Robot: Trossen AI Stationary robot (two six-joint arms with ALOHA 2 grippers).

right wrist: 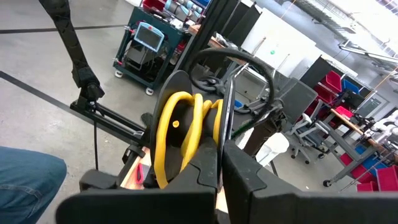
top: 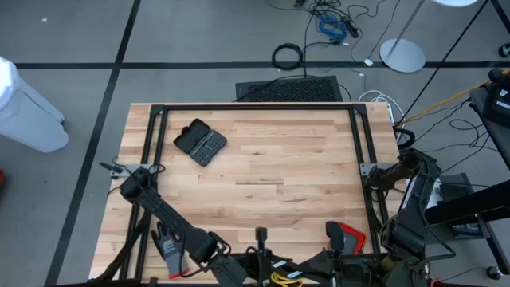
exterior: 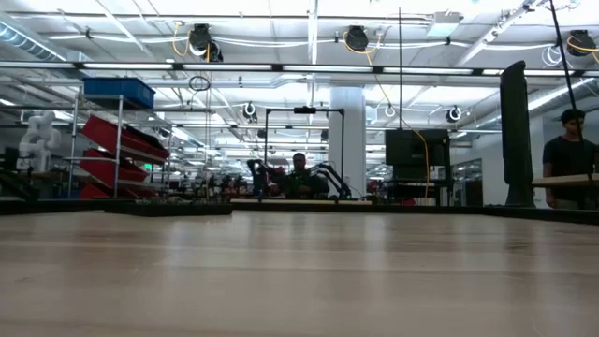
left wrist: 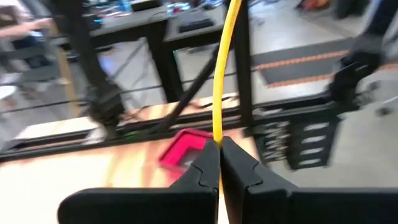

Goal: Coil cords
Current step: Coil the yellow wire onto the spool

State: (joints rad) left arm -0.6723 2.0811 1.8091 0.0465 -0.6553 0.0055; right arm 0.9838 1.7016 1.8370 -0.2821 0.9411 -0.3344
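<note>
Both arms are drawn back to the near edge of the wooden surface (top: 255, 171), where a bit of the yellow cord (top: 285, 277) shows between them in the high view.

In the left wrist view, the left hand (left wrist: 219, 163) is closed on the yellow cord (left wrist: 222, 68), which runs straight up and away from its fingertips. A red object (left wrist: 181, 148) lies on the surface just beyond the fingers.

In the right wrist view, the right hand (right wrist: 222, 160) is closed on the cord, with several yellow loops (right wrist: 180, 134) bunched together at its fingertips. A black cable ring (right wrist: 231, 73) hangs in the air just behind the loops.

Farther out on the surface, near the left side, lies a black case (top: 200, 142). A grey glove (top: 166, 241) lies at the near left corner beside the left arm. The same red and black object (top: 345, 236) sits near the right arm.
</note>
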